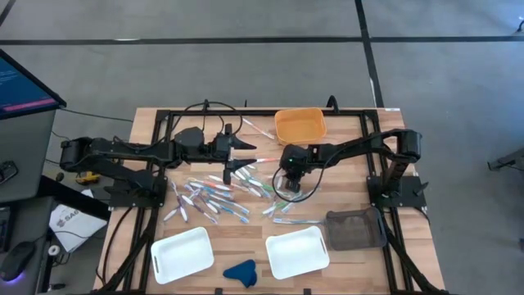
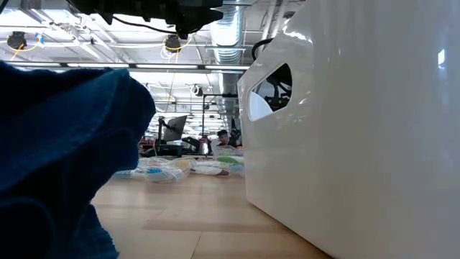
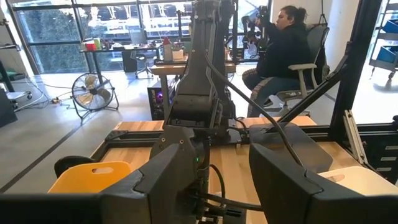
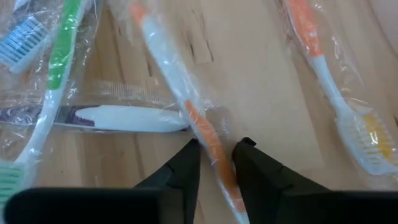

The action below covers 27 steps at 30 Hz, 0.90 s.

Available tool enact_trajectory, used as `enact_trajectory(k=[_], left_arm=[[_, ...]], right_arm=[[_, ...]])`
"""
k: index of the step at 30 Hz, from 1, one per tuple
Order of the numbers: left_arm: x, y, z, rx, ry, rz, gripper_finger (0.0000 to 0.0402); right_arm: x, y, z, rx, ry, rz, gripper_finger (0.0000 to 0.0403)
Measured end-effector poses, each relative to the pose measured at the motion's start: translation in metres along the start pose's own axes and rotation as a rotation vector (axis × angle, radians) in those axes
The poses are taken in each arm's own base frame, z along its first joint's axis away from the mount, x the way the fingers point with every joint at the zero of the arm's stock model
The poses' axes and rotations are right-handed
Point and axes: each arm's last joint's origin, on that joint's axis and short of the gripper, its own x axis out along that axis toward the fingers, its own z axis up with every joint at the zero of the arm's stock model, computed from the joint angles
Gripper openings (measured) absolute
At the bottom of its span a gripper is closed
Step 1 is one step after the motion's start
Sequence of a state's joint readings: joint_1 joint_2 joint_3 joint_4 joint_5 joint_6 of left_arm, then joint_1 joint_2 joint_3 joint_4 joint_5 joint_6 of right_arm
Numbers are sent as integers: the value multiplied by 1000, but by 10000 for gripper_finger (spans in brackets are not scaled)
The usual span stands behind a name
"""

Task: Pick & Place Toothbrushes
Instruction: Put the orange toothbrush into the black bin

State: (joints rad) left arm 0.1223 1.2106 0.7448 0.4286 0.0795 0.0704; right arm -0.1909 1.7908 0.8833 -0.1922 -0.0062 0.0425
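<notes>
Several wrapped toothbrushes lie scattered flat on the wooden table between the arms; the low view shows them far off. My right gripper points down into the pile's right side, closing on an orange-and-white toothbrush. Beside it lie a green one, a white one and another orange one. My left gripper hovers level above the pile's far side, open and empty. My right gripper is closing on the orange-and-white toothbrush by its handle, in the clear wrapper, which lies between the two fingertips, not yet pinched. The fingers come from above, pointing down, and lie across the handle. The toothbrush still lies flat on the table.
An orange basket stands at the far edge, a dark mesh basket at the right. Two white trays and a blue cloth lump sit at the near edge. A person sits beyond the table.
</notes>
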Motion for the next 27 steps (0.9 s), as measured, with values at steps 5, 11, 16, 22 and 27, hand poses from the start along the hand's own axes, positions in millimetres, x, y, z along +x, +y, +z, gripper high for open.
enact_trajectory(k=[5,11,16,22,27], left_arm=[[0,0,0,0,0,0,187],[0,0,0,0,0,0,187],[0,0,0,0,0,0,187],[0,0,0,0,-1,0,187],[0,0,0,0,-1,0,187]], right_arm=[[0,-1,0,1,3,-4,46],[0,-1,-1,-21,5,-6,12],[-2,-2,0,-22,-3,-47,41],[-17,-2,-1,-14,0,-152,15],[-38,2,1,23,-29,-192,26]])
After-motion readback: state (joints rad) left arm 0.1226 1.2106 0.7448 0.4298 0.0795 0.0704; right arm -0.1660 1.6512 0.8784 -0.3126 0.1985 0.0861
